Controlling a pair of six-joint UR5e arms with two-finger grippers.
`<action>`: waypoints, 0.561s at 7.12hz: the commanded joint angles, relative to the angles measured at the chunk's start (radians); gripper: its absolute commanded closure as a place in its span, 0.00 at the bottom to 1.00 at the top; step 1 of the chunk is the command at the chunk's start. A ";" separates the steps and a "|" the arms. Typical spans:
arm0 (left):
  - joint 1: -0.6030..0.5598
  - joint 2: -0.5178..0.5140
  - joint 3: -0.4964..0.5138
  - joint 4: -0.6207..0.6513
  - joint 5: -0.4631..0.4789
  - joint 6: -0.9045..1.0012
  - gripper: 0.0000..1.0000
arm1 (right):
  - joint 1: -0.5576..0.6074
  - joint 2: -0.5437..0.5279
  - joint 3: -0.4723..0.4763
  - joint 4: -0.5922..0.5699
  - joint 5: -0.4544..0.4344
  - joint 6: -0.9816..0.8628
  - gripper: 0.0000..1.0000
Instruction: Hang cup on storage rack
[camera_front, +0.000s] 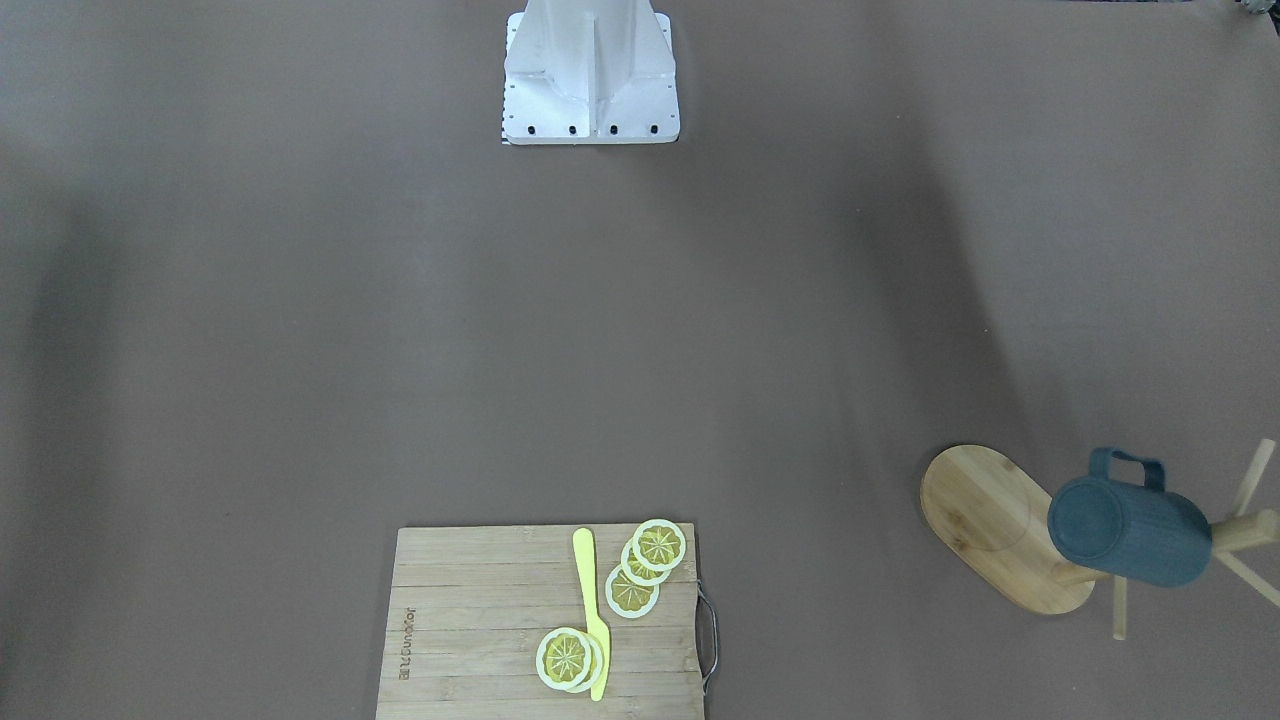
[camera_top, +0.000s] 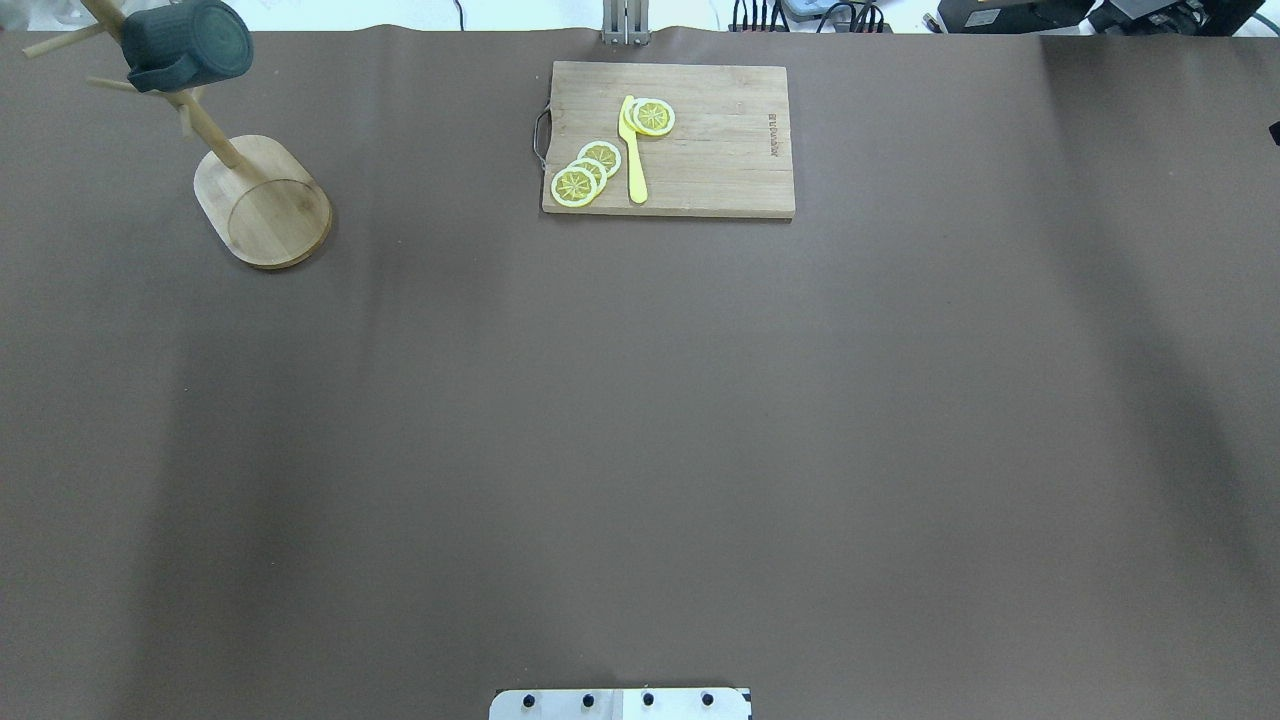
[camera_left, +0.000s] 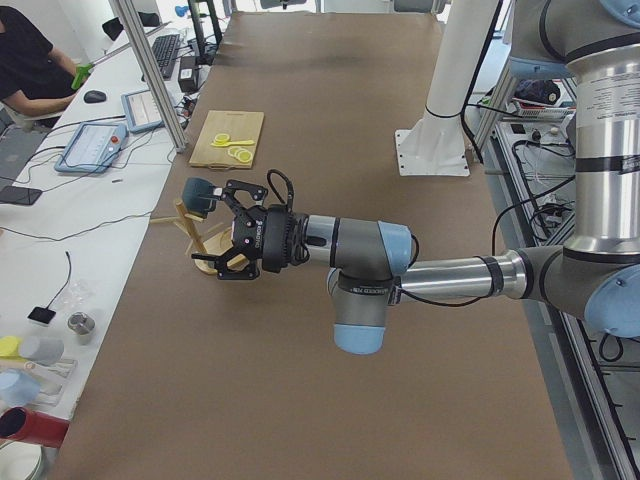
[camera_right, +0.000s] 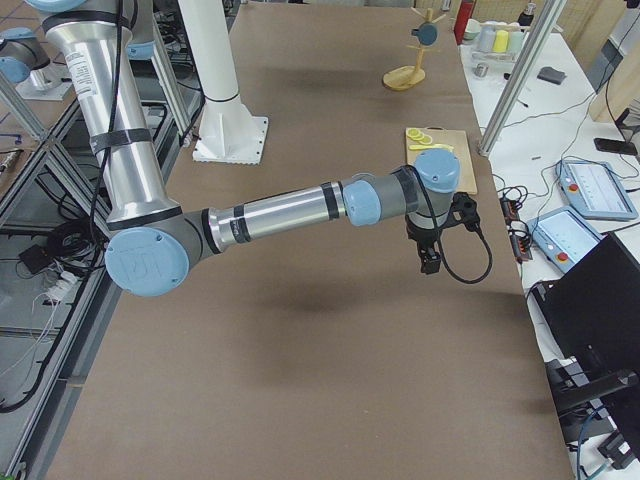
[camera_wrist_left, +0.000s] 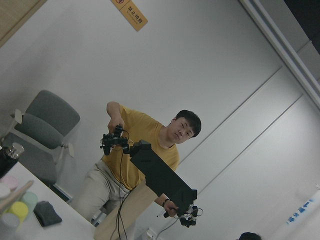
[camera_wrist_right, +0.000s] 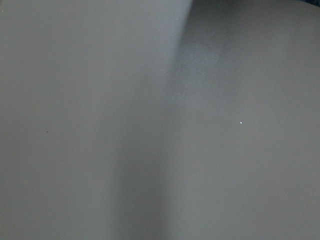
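Left gripper (camera_left: 226, 230), right gripper (camera_right: 430, 264): both wide open. Cup (camera_front: 1130, 530) on rack (camera_front: 975, 500) lies horizontal, base toward surface (camera_front: 600, 350) centre.

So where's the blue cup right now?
In the overhead view, the cup sits up on the storage rack at the far-left corner of the table, well left of the cutting board.

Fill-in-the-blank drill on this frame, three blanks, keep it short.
1. The light bamboo mug tree holds exactly ____ cup, a dark teal-blue ribbed mug.
2. In the overhead view, the mug tree stands to the ____ of the rectangular bamboo cutting board.
3. On that board, a ____ plastic knife lies between lemon slices.
Missing words: one; left; yellow.
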 joint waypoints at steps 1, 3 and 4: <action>-0.003 0.020 -0.006 0.128 0.083 0.441 0.02 | 0.011 -0.025 0.000 0.001 -0.006 -0.001 0.00; -0.004 0.052 -0.011 0.290 0.104 0.568 0.02 | 0.020 -0.058 -0.002 0.000 -0.005 0.002 0.00; -0.004 0.063 -0.018 0.412 0.052 0.652 0.02 | 0.033 -0.080 0.000 0.000 -0.005 0.044 0.00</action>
